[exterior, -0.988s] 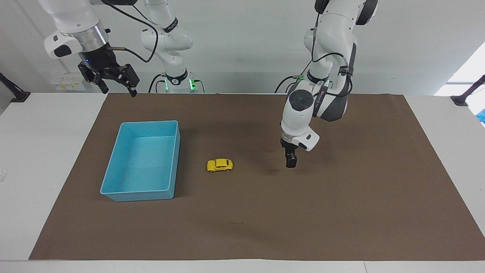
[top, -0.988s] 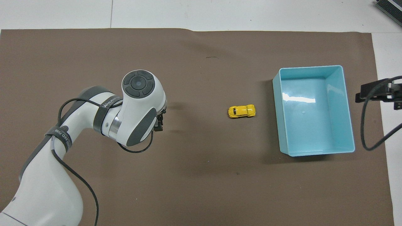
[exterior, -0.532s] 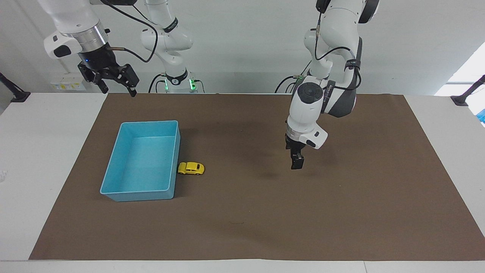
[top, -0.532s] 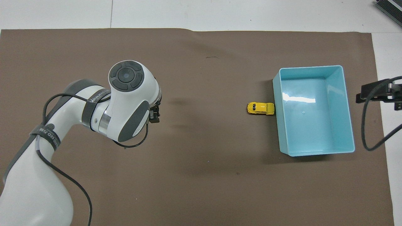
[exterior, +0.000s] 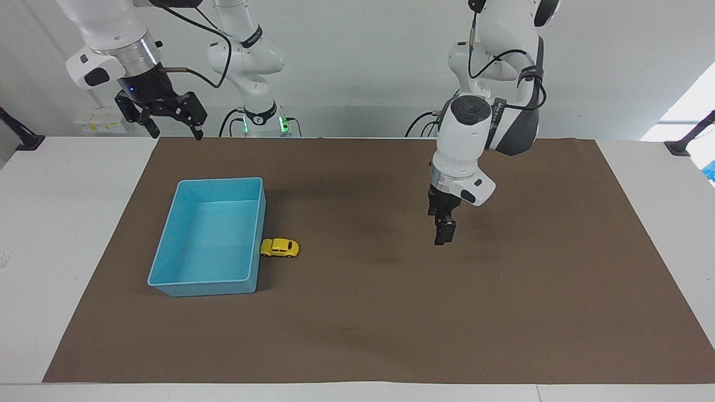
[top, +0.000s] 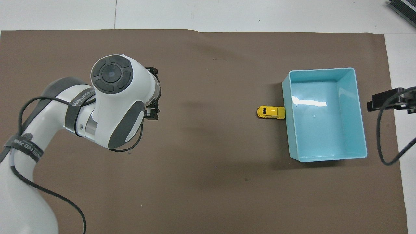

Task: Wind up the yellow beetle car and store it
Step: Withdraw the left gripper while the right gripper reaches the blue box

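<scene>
Now at the storing step, by the look of it: yellow beetle car [exterior: 280, 248] parked on the brown mat [exterior: 391, 335], one end touching the outer long wall of the blue bin [exterior: 167, 245], on the side toward the left arm's end of the counter [exterior: 56, 251]. Not yet inside; bin holding nothing visible.

Left hand [exterior: 444, 239] hanging low over bare mat, well apart from the car, released and grasping nothing. Right hand [exterior: 167, 114] raised high toward the counter's right side, near the bin, fingers spread, also grasping nothing; waiting.

Next move, as a judgement: bring 1 hand over to the car, come down with fingers astride the rounded body across its width, clench, lift clear of the bin's rim, carry over the wall and release inside. Little room on the bin side, since the car's end presses against the wall, so a grip across the flanks rather than end to end. Possible trouble: small wheels rolling away under a nudge.
</scene>
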